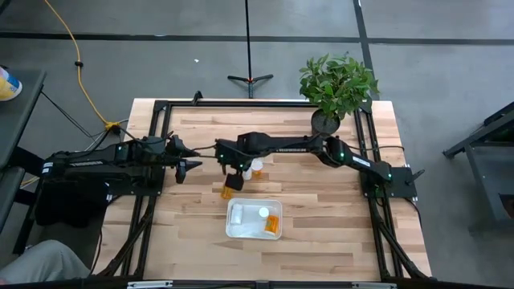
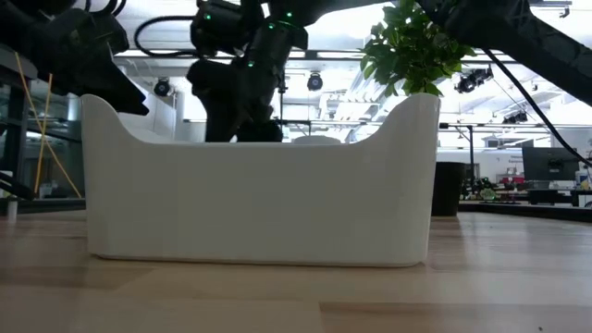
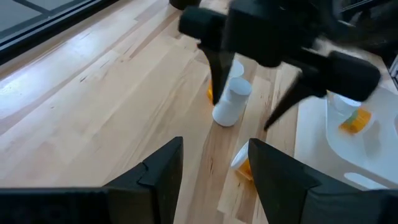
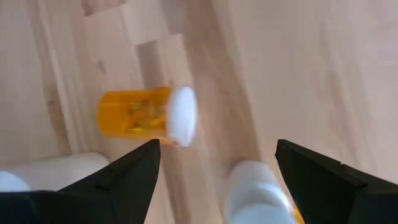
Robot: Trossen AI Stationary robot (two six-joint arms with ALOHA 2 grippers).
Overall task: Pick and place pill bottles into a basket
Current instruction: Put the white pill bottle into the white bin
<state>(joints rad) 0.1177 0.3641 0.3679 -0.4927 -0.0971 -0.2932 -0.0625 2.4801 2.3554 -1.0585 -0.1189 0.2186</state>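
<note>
One orange pill bottle (image 1: 231, 189) lies on its side on the table just beyond the white basket (image 1: 241, 231); it also shows in the right wrist view (image 4: 134, 118), its white cap (image 4: 183, 116) sideways. Two more bottles (image 1: 257, 168) stand upright beside it on their bases, and one shows in the left wrist view (image 3: 230, 102). At least two bottles (image 1: 273, 226) lie in the basket. My right gripper (image 1: 234, 170) hangs open over the loose bottles, fingers pointing down, touching nothing. My left gripper (image 1: 189, 158) is open and empty to their left.
A potted plant (image 1: 337, 84) stands at the table's far right corner. In the low view the basket's wall (image 2: 259, 194) hides the bottles behind it. Bare wood lies to the left and right of the basket and along the near edge.
</note>
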